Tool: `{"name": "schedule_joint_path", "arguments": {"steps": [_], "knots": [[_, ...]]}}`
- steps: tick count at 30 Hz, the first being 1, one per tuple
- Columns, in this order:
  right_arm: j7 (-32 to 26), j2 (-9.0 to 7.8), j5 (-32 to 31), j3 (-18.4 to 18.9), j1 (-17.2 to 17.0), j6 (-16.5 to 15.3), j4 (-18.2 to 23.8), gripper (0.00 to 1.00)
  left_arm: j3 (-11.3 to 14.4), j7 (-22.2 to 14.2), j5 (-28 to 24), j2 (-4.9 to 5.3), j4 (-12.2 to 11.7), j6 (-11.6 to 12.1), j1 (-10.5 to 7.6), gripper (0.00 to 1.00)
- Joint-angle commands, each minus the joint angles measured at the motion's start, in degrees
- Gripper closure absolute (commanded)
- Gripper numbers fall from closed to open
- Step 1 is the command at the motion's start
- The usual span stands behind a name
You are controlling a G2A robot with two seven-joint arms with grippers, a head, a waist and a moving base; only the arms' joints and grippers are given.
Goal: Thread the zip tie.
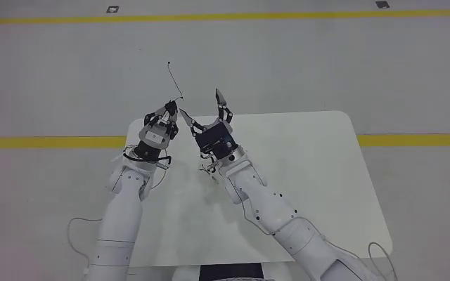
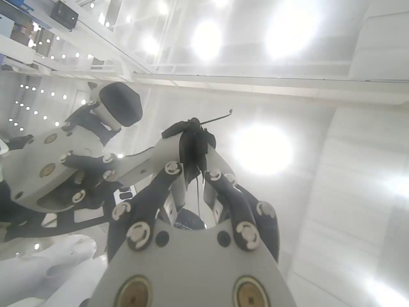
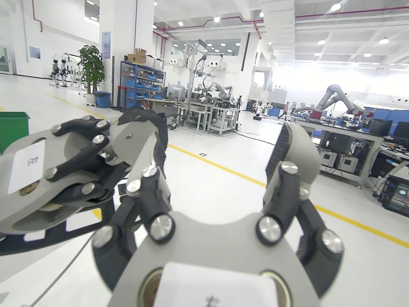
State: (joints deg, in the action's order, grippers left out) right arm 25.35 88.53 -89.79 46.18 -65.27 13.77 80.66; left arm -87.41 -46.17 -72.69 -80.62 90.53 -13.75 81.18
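A thin black zip tie (image 1: 174, 79) sticks up and away from my left gripper (image 1: 171, 109), which is shut on its lower part above the table's far left edge. In the left wrist view the tie (image 2: 217, 117) pokes out past the closed fingertips (image 2: 179, 148), its bent end free in the air, and a strand hangs down between the fingers. My right gripper (image 1: 202, 104) is held up just to the right of the left one, open, with nothing between its fingers (image 3: 287, 148). One of its padded fingers (image 2: 119, 106) is close beside the tie.
The white table (image 1: 316, 175) lies under both arms, bare on its right half. A yellow floor line (image 1: 408, 140) runs behind it. Cables hang off the left wrist (image 1: 163, 163).
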Motion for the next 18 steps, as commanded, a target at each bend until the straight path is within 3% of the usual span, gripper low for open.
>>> {"name": "schedule_joint_path", "arguments": {"steps": [1,12,18], "knots": [[0.1,0.18,-0.2,-0.1,0.1,0.1,-0.3,0.78,0.0,0.0,0.0,0.0,0.0,0.0,0.0,1.0],[0.4,1.08,-0.2,-1.6,0.6,0.0,-2.0,0.83,0.0,0.0,0.0,0.0,0.0,0.0,0.0,1.0],[0.7,1.26,-0.2,-2.0,0.6,-0.1,-2.1,0.81,0.0,0.0,0.0,0.0,0.0,0.0,0.0,1.0]]}}
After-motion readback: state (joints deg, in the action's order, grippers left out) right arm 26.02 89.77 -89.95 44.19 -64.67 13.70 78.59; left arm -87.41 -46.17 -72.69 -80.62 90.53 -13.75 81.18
